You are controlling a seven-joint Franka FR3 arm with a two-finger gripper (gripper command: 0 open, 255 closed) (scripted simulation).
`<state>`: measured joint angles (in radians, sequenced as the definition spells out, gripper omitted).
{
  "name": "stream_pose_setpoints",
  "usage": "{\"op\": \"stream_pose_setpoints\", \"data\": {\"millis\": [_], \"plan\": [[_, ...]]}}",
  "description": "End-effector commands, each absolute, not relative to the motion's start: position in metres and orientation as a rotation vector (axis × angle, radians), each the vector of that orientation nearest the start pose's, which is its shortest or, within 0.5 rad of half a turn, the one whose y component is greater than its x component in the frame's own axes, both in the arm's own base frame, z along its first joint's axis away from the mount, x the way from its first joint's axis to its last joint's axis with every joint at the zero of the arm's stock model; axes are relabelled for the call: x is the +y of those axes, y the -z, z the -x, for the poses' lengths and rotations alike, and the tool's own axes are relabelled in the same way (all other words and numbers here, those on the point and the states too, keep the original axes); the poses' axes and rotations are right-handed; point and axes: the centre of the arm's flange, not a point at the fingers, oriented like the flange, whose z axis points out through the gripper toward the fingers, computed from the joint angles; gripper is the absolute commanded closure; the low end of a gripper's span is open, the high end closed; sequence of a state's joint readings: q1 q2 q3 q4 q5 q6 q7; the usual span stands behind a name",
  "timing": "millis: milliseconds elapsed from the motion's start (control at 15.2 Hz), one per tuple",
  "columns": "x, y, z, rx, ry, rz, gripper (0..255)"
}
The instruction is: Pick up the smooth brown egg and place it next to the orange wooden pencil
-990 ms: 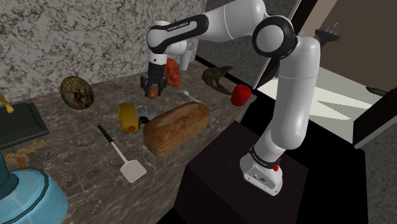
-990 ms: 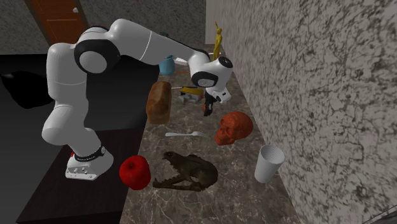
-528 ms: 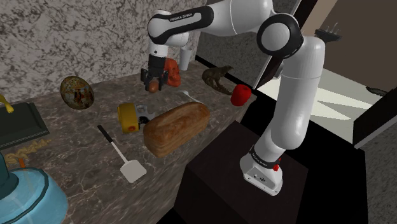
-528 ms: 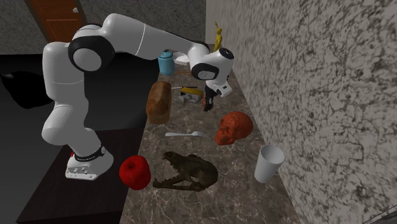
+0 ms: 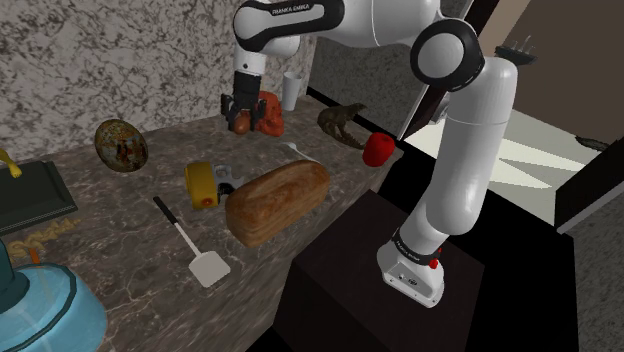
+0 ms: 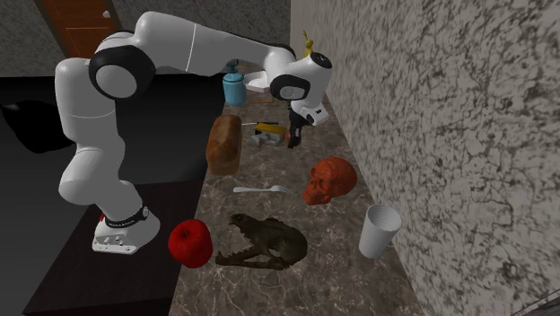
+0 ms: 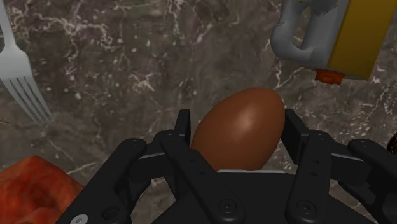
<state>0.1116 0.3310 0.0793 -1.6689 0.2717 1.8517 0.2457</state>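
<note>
Where the shoulder view gives a brown speck under the gripper point(image 5: 240, 113), the wrist view shows its jaws pinching the smooth, glossy brown egg point(image 7: 238, 133) above the marbled counter point(image 7: 127, 63), near a fork point(image 7: 22, 83).

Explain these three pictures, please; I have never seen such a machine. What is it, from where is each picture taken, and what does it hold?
It is a white robot arm on a dark box beside a dark marbled counter. The shoulder view looks down from beside the box; the second exterior view looks along the counter from its far end; the wrist view comes from a camera on the hand. The two black fingers clasp a brown egg above the counter. On the counter lie a bread loaf, a fork, a red apple, a red skull and a white cup.
</note>
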Motion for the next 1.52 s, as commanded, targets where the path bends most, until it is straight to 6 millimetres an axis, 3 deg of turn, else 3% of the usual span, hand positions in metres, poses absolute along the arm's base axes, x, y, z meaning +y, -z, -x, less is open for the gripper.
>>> {"op": "stream_pose_setpoints", "data": {"millis": [0,330,1452], "plan": [[0.138,-0.416,-0.623,0.22,-0.298,2.876,255],[0.138,-0.438,-0.623,0.22,-0.298,2.876,255],[0.346,-0.439,-0.539,0.22,-0.298,2.876,255]]}}
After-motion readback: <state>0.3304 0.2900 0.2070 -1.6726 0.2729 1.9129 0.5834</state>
